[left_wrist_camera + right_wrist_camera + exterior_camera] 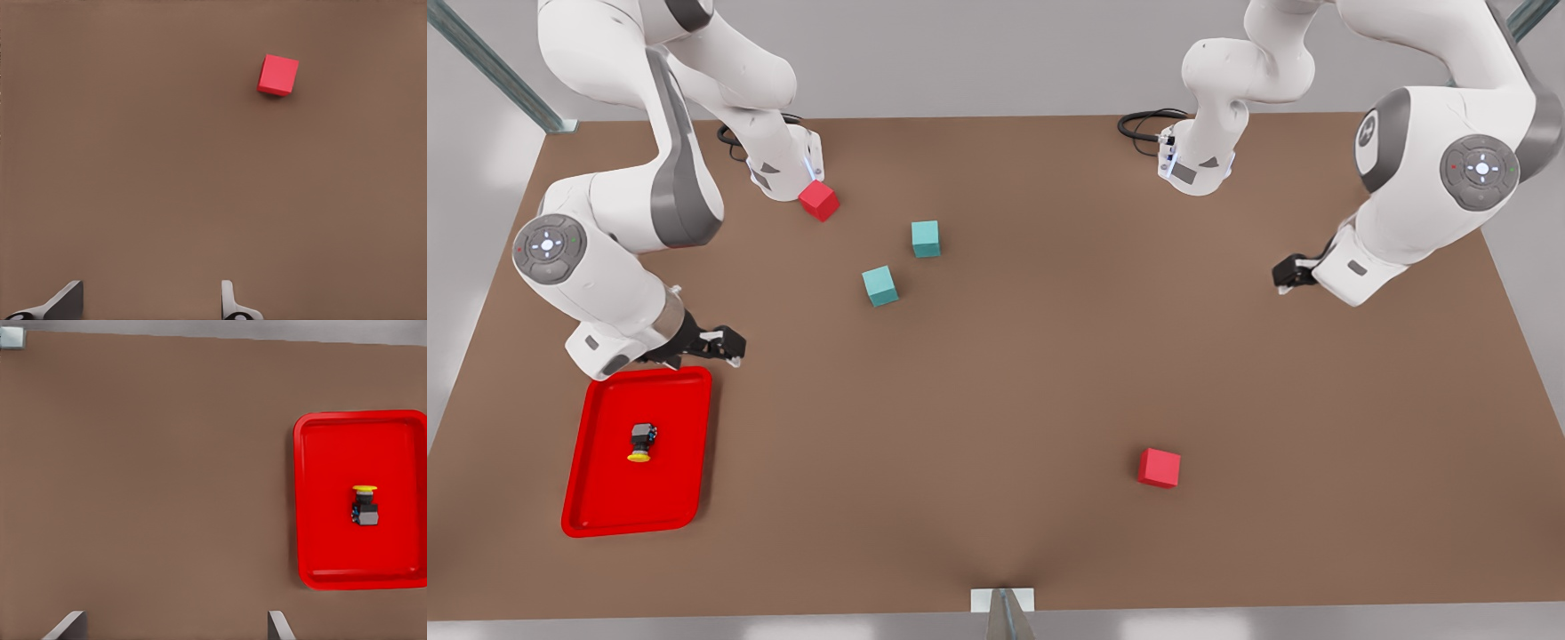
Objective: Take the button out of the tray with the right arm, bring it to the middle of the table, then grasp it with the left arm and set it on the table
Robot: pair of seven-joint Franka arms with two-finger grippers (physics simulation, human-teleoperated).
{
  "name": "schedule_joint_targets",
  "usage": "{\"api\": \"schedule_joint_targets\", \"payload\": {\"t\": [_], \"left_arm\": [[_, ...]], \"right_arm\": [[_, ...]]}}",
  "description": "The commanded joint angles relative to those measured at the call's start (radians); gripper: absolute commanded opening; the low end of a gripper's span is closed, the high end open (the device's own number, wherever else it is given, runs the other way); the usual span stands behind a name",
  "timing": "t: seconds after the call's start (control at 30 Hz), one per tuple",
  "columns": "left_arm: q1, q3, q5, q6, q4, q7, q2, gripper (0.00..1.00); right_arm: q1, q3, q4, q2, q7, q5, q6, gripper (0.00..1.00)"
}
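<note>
Button (640, 442) lies on its side in the red tray (596, 498), near-left corner of the table (1032, 373) in the front view. Right gripper (725, 345) hovers just beyond the tray's far rim, fingers wide, empty. Left gripper (1288, 274) waits far right, fingers wide, empty.

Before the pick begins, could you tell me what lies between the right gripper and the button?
In the front view, just the tray's rim and red floor separate the right gripper from the button.
</note>
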Motion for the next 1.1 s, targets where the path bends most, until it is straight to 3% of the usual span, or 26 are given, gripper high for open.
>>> {"api": "schedule_joint_targets", "payload": {"t": [0.0, 0.07, 0.13, 0.17, 0.27, 0.33, 0.47, 0.63, 0.97, 1.07], "left_arm": [[-0.008, 0.000, 0.003, 0.032, 0.000, -0.026, -0.001, 1.00], [-0.008, 0.000, 0.003, 0.032, 0.000, -0.026, -0.001, 1.00], [-0.009, 0.000, 0.003, 0.034, 0.000, -0.026, 0.013, 1.00], [-0.008, 0.000, 0.003, 0.037, 0.000, -0.026, 0.027, 1.00], [-0.008, 0.000, 0.004, 0.070, 0.000, -0.026, 0.073, 1.00], [-0.008, 0.000, 0.004, 0.072, 0.000, -0.026, 0.073, 1.00], [-0.008, 0.000, 0.004, 0.070, 0.000, -0.026, 0.073, 1.00], [-0.009, 0.000, 0.003, 0.072, 0.000, -0.027, 0.093, 1.00], [-0.011, -0.001, 0.004, 0.070, 0.000, -0.026, 0.102, 1.00], [-0.011, -0.001, 0.004, 0.069, 0.000, -0.027, 0.105, 1.00]], "right_arm": [[-0.001, 0.001, 0.001, -0.002, -0.027, -0.006, 0.005, 1.00], [-0.010, -0.001, -0.005, 0.007, -0.047, 0.001, -0.055, 1.00], [-0.105, -0.001, -0.025, 0.131, -0.211, 0.004, -0.054, 1.00], [-0.172, -0.001, -0.022, 0.225, -0.263, -0.004, -0.014, 1.00], [-0.285, -0.005, -0.120, 0.266, -0.308, -0.130, 0.227, 1.00], [-0.310, -0.005, -0.060, 0.393, -0.341, -0.265, 0.437, 1.00], [-0.274, -0.030, 0.247, 0.611, -0.570, -0.263, 0.442, 1.00], [-0.300, -0.036, 0.221, 0.608, -0.797, -0.254, 0.443, 1.00], [-0.333, -0.044, 0.164, 0.677, -0.789, -0.249, 0.445, 1.00], [-0.377, -0.042, 0.055, 0.647, -0.665, -0.257, 0.445, 1.00]]}}
